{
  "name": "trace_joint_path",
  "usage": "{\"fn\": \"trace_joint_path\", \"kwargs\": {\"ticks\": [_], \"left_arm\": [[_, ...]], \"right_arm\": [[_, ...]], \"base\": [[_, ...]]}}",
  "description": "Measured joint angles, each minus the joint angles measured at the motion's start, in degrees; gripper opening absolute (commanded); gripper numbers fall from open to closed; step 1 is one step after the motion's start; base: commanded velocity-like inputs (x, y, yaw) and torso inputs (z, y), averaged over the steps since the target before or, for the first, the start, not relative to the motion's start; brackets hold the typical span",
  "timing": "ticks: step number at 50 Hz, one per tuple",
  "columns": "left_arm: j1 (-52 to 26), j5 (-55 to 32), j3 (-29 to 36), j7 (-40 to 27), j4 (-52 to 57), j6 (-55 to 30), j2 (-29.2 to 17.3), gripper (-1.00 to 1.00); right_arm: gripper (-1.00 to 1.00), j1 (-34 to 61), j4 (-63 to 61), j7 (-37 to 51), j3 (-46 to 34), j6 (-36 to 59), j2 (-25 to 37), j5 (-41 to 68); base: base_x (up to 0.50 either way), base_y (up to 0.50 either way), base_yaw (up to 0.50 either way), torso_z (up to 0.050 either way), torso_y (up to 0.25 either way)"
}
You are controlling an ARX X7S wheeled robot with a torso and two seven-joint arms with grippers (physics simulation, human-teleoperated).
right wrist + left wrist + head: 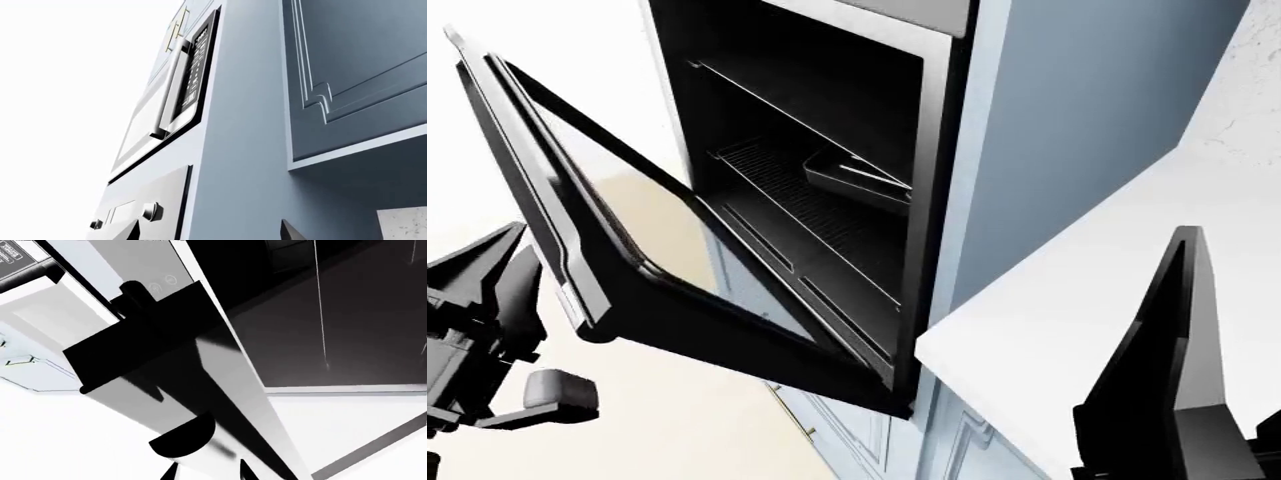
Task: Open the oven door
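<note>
The silver handle (220, 410) fills the left wrist view, with the left fingers' (167, 471) dark tips showing wide apart beside it, not clamped. In the head view the oven door (667, 260) hangs partly open, tilted outward above the left gripper (494, 330); the right fingers (288, 231) face the blue cabinet, their spread unclear

We can read no word, brand or number anywhere. Just beyond the left gripper's fingertips (243, 469), past the silver handle, the pale control strip (162, 285) carries two small round icons, too faint to name. Well above the right gripper's fingertips (288, 229), the black microwave control panel (195, 70) bears rows of white markings, too small to make out.
</note>
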Motion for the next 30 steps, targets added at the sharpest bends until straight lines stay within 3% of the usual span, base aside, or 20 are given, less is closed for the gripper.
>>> {"fn": "trace_joint_path", "kwargs": {"ticks": [19, 30], "left_arm": [[21.7, -13.2, -4.4, -33.7, -21.9, 12.2, 10.4, -1.00], [31.5, -16.9, -8.1, -34.1, -30.1, 17.3, 12.0, -1.00]], "right_arm": [[1.00, 0.1, 0.2, 0.2, -0.1, -0.3, 0.2, 0.0], [1.00, 0.2, 0.3, 0.3, -0.2, -0.4, 0.3, 0.1]], "base": [[0.00, 0.00, -0.01, 0.000, 0.000], [0.01, 0.01, -0.01, 0.000, 0.000]]}}
